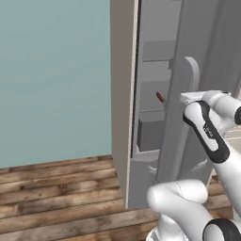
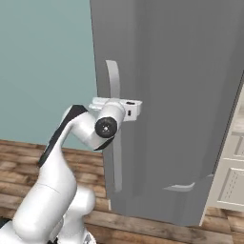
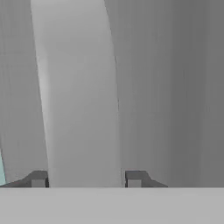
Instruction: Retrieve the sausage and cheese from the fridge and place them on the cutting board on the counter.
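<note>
The grey fridge [image 1: 155,70] stands with its door [image 2: 181,95] ajar. Through the gap I see grey inner shelves and the small red-brown sausage [image 1: 160,97] lying on one. The cheese is hidden and the cutting board is out of view. My gripper [image 3: 86,179] is shut on the long pale door handle [image 3: 78,96], one fingertip on each side of it. From the right, the hand [image 2: 116,106] sits at the handle [image 2: 113,76] about a third of the way down. From the left, the gripper [image 1: 189,97] meets the handle [image 1: 192,70] in its upper part.
A teal wall [image 1: 52,75] stands left of the fridge over a wooden plank floor [image 1: 56,188]. White panelled cabinets [image 2: 232,181] under the counter show at the right edge, just past the swung door. My arm's elbow [image 1: 209,132] is close in front of the door.
</note>
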Available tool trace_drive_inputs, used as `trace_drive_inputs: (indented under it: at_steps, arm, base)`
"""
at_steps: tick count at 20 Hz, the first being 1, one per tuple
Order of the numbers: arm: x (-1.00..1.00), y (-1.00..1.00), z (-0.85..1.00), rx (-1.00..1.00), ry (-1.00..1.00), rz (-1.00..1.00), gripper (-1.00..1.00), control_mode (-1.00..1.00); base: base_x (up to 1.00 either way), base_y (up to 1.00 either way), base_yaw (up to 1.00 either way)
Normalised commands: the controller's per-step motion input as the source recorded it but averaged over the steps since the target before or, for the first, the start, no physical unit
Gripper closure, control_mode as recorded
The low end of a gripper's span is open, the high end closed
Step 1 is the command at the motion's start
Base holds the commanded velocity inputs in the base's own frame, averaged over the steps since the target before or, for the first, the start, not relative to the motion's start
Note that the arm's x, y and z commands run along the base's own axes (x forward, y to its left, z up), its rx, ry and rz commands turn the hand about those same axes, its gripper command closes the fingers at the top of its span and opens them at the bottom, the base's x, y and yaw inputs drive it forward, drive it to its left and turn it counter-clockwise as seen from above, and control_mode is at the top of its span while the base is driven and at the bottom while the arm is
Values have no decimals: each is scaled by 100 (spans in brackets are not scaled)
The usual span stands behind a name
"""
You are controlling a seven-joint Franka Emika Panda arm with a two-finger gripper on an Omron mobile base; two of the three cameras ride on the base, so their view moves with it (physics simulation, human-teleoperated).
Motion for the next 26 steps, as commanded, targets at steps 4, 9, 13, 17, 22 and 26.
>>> trace_drive_inputs:
  at_steps: [4,9,13,17,22,26]
  arm:
    - [-90,-100,0,-9,14,0,100,-100]
    - [-57,-87,0,-13,20,6,100,-100]
    - [-28,-37,-5,-7,13,18,-100,-100]
    - [0,-2,-22,0,9,21,-100,-100]
    - [-44,-12,-10,2,-11,11,-100,-100]
    - [-86,-3,3,3,-40,-3,-100,-100]
  base:
    - [0,0,0]
    - [0,0,0]
    - [0,0,0]
    - [0,0,0]
    - [0,0,0]
    - [0,0,0]
